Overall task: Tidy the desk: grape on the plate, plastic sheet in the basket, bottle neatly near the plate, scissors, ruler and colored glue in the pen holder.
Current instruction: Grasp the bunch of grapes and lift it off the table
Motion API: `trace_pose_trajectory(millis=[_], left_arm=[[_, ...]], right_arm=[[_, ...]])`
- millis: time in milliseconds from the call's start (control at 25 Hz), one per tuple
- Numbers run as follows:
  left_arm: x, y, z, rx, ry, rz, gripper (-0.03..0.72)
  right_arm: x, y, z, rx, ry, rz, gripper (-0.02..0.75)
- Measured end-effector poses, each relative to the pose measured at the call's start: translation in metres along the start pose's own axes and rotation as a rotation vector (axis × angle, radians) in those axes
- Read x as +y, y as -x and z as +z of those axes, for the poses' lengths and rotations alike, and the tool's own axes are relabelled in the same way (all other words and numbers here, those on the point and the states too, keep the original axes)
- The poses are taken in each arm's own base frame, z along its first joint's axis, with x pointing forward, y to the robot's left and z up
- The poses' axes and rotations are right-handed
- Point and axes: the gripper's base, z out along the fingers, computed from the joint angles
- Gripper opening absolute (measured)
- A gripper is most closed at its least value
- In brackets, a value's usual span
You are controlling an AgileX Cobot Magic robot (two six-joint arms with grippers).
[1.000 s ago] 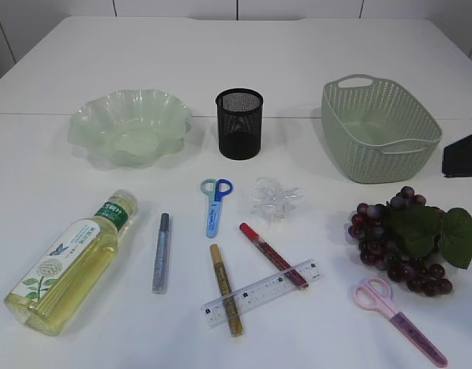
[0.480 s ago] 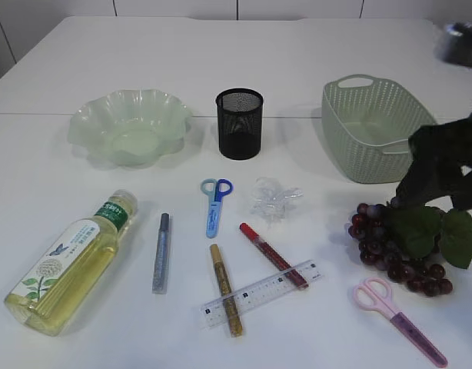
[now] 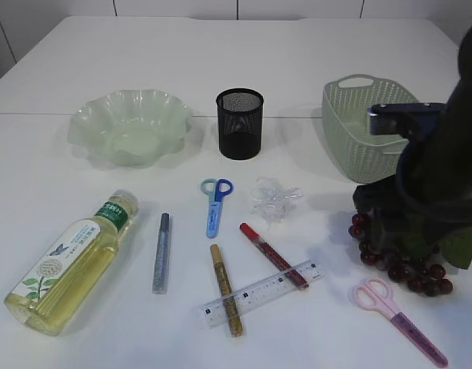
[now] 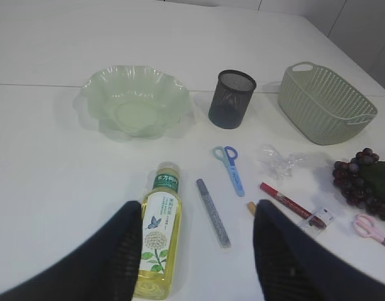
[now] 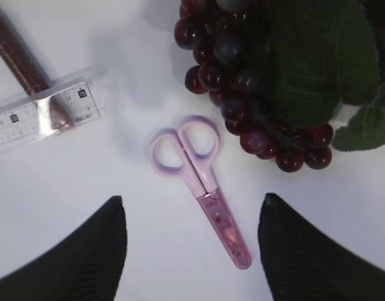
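The right arm (image 3: 443,177) had come down since a moment ago and hid part of the green basket (image 3: 351,146) and the top of the grapes (image 5: 255,69). The grapes were dark red with big green leaves and lay on the table beside the pink scissors (image 5: 195,172), far from the plate (image 3: 130,127). The right gripper (image 5: 192,244) was spread wide above the pink scissors, and the left gripper (image 4: 199,251) was spread wide too, above the bottle (image 4: 158,232), holding nothing.
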Motion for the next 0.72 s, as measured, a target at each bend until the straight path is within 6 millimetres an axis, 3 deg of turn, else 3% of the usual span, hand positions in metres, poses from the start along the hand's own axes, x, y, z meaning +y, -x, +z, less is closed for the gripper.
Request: trace_pose_trajectory(millis=[320,720], left_arm=[[-0.001,0.0,0.0,0.0,-0.016,-0.013,0.415],[-0.002,0.0,0.0,0.0,-0.019,-0.016,0.415]], right_arm=[[0.004,0.03,0.028,0.028,-0.049,-0.016,0.513],[-0.001,0.036,0.042,0.043,-0.115,-0.061,0.512]])
